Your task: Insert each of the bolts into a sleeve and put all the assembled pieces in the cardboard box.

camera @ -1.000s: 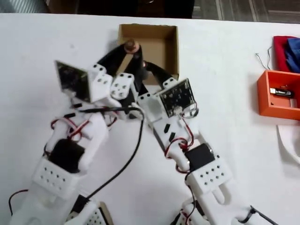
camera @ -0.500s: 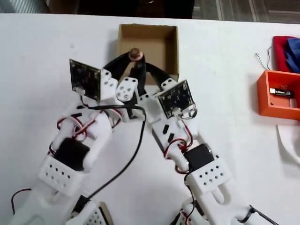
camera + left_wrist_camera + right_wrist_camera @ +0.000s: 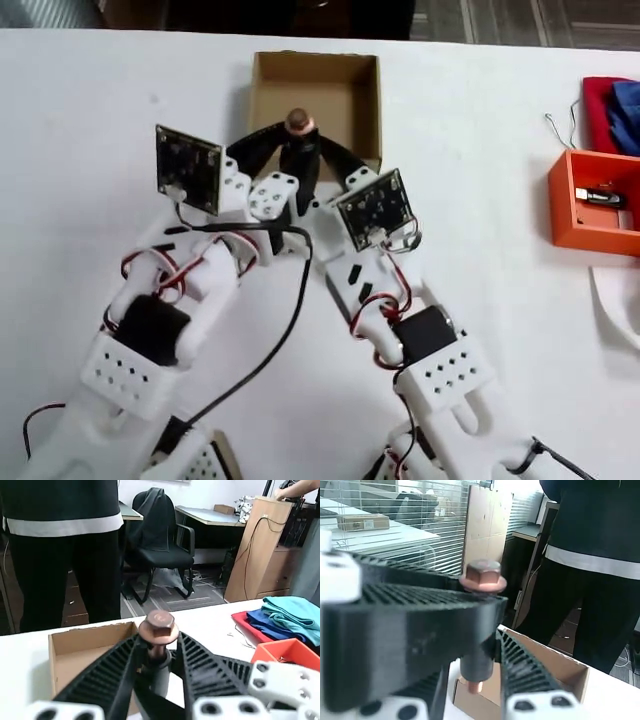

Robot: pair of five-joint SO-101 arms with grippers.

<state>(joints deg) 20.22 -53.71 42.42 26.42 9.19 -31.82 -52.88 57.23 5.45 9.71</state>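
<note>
We see the left pincer [image 3: 157,649] clamped on the bolt [image 3: 156,626] and the right pincer [image 3: 480,647] on the sleeve [image 3: 476,662], above the cardboard box [image 3: 316,58]. The right wrist view catches its tip (hidden from overhead) beneath the sleeve.

Copper bolt [image 3: 156,625]; dark grey sleeve [image 3: 476,662]; brown cardboard box [image 3: 330,85]; white table [image 3: 500,300]

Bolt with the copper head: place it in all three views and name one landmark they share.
High view: bolt head-up over the near part of the cardboard box.
Left wrist view: bolt mid-picture, cardboard box behind it.
Right wrist view: bolt mid-picture, tip poking out under the sleeve, cardboard box beyond.
Shared landmark: the cardboard box.
</note>
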